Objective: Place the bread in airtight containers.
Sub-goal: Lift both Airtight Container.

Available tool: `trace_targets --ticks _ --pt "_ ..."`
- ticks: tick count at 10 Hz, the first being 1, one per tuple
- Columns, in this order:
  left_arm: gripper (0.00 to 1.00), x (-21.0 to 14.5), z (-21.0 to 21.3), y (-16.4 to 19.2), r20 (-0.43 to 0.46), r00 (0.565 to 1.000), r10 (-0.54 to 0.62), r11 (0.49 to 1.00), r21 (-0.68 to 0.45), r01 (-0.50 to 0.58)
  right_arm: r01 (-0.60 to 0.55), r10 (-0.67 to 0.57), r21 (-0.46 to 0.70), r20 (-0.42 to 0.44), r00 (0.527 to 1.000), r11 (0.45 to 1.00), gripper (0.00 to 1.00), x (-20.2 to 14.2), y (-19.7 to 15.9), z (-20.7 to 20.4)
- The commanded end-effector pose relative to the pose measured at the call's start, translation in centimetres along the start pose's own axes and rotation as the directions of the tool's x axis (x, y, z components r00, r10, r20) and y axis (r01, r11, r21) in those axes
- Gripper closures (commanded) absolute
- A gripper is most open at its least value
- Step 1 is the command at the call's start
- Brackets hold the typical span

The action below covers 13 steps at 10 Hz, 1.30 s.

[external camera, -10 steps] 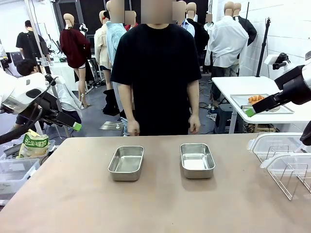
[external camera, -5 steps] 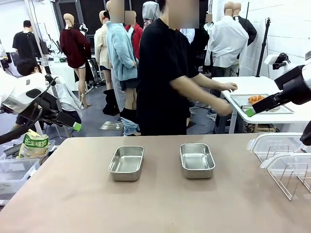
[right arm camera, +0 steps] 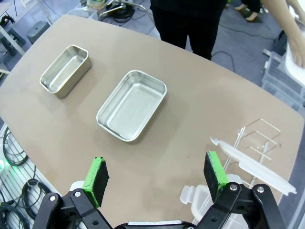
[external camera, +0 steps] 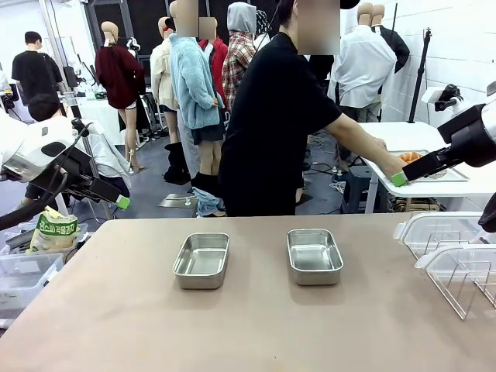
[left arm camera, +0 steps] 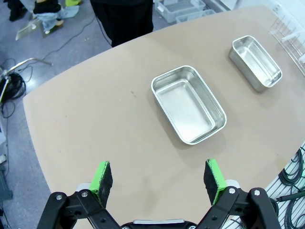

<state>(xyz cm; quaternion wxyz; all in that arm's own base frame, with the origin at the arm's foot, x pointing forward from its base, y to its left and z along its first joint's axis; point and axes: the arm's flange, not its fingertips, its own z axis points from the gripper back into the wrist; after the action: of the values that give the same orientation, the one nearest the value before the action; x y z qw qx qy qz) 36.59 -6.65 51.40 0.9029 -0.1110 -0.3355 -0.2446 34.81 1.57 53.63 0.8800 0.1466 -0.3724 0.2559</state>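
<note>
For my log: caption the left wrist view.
Open left claw above tan table; near empty steel pan, second pan beyond.

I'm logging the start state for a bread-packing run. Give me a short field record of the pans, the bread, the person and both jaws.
left pan: empty, no lid, on table
right pan: empty, no lid, on table
croissant: on tray on the side table
person: reaching toward that tray
left jaws: open, above table
right jaws: open, above table
</note>
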Motion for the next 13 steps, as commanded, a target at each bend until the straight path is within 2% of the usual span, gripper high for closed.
trace_targets --ticks 1,13 --pt "0.00 -0.07 0.10 0.19 0.003 1.000 0.000 1.000 -0.005 0.000 0.006 -0.006 0.014 0.005 1.000 1.000 0.00 -0.02 0.02 -0.02" --pt "0.00 -0.07 0.10 0.19 0.003 1.000 0.000 1.000 -0.005 0.000 0.006 -0.006 0.014 0.005 1.000 1.000 0.00 -0.02 0.02 -0.02"
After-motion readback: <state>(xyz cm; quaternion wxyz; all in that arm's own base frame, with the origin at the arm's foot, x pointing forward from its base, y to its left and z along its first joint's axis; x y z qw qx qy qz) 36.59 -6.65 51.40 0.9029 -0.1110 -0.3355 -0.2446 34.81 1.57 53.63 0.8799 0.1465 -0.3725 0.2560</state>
